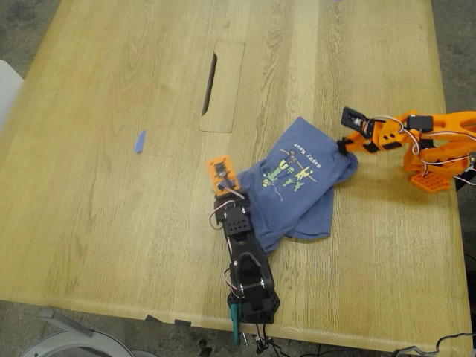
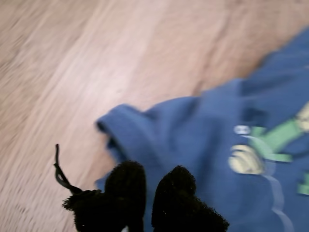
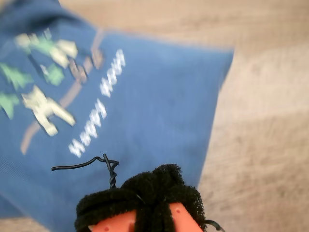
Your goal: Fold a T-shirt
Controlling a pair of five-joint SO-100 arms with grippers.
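The slate-blue T-shirt (image 1: 297, 186) lies crumpled on the wooden table (image 1: 111, 223), right of centre in the exterior view, with its green-and-yellow print (image 1: 286, 172) facing up. My first gripper (image 1: 236, 189), on the black arm reaching in from the table's near edge, is at the shirt's edge on the exterior view's left. Its black padded fingers (image 2: 126, 191) are apart over the blue cloth (image 2: 159, 130). My second gripper (image 1: 343, 146), on the orange arm from the exterior view's right, holds the shirt's corner there. Its pads (image 3: 149, 191) are closed on the fabric (image 3: 154, 106).
A tiny blue scrap (image 1: 140, 141) lies on the table toward the exterior view's left. A cable hatch with a dark slot (image 1: 222, 85) is set into the table behind the shirt. The second arm's orange base (image 1: 435, 160) stands near the table edge on the exterior view's right.
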